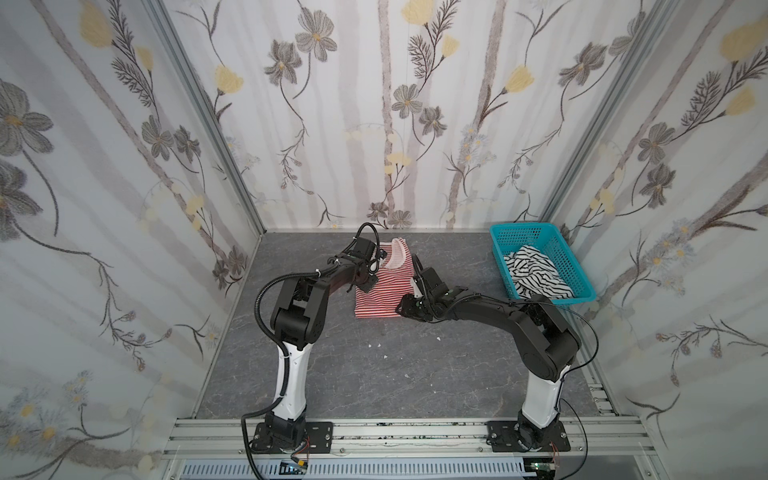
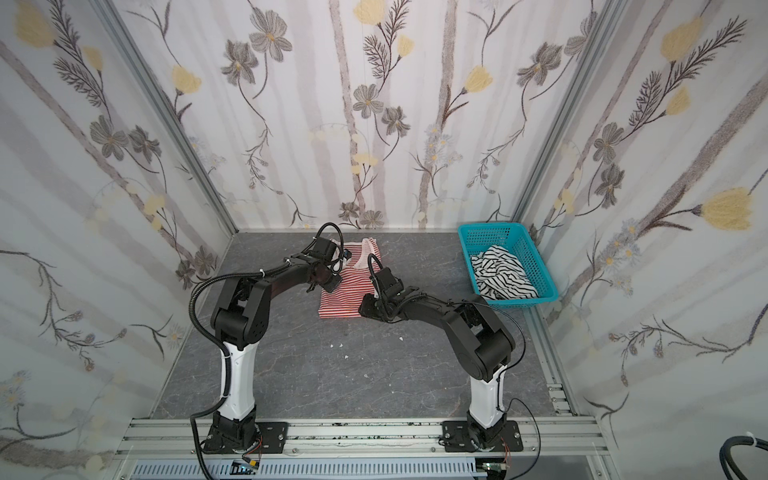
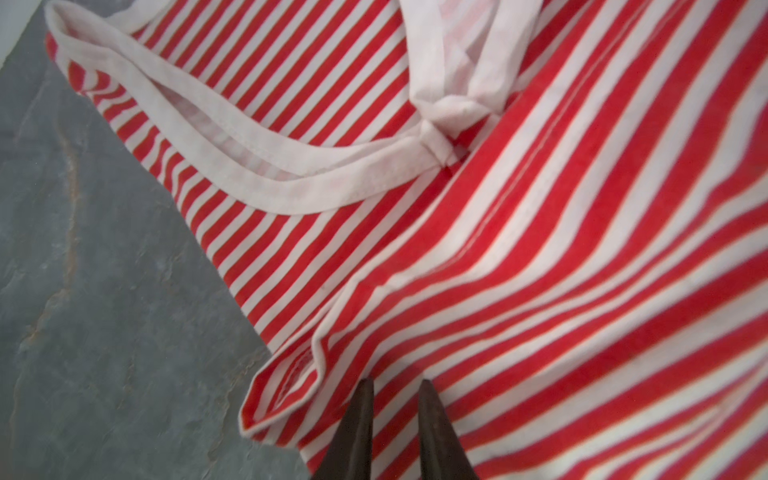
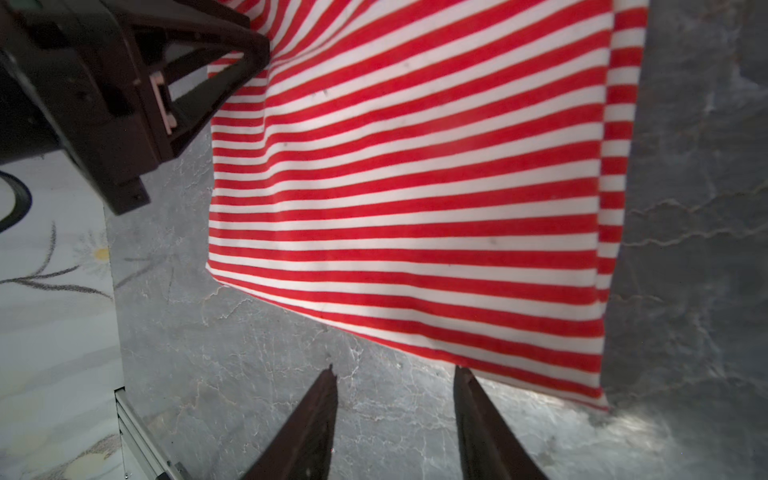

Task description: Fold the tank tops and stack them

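The red-and-white tank top (image 1: pixel 380 293) (image 2: pixel 345 299) lies flat on the grey table, folded narrow, with its white neckline toward the back wall. My left gripper (image 1: pixel 367 286) (image 3: pixel 395 384) hovers over the top's left side. Its jaws stand a little apart, and the striped cloth (image 3: pixel 498 249) shows through the gap. My right gripper (image 1: pixel 405 308) (image 4: pixel 395 370) is open over bare table at the hem's near right corner, one fingertip (image 4: pixel 461 374) touching the hem (image 4: pixel 415 187). The black-and-white tank top (image 1: pixel 536 274) (image 2: pixel 505 272) lies crumpled in the basket.
The teal perforated basket (image 1: pixel 524 227) (image 2: pixel 490 226) stands at the back right by the wall. A few small white scraps (image 1: pixel 378 345) lie on the table in front of the red top. Flowered walls close in three sides.
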You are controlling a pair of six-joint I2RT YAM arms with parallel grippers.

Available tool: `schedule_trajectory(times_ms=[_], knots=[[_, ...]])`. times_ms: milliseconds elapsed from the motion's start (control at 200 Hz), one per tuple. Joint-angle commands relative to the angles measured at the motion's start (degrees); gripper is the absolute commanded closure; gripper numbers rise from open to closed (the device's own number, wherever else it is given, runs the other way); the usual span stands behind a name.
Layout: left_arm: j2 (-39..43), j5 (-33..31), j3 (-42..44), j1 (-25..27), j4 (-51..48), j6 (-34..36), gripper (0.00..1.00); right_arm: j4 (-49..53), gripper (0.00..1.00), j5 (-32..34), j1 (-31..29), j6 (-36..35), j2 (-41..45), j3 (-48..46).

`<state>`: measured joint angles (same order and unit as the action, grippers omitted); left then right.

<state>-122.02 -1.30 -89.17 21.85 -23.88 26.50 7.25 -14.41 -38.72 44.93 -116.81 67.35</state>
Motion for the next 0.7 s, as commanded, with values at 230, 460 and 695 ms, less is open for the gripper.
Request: schedule_trajectory(times_ms=[230, 460, 695], knots=[[14.8, 4.0, 7.7, 0.7, 0.8, -2.9, 0.59, -0.9, 0.42, 2.1, -0.1, -0.9, 4.1, 0.8], [25.1, 6.8, 19.6, 1.2, 3.3, -2.0, 0.48, -2.2, 0.37, 3.4, 0.6, -0.4, 10.5, -6.1], [33.3, 7.9, 32.2, 2.7, 8.1, 0.1, 0.42, -7.1, 0.36, 1.0, 2.6, 1.5, 15.5, -14.9]])
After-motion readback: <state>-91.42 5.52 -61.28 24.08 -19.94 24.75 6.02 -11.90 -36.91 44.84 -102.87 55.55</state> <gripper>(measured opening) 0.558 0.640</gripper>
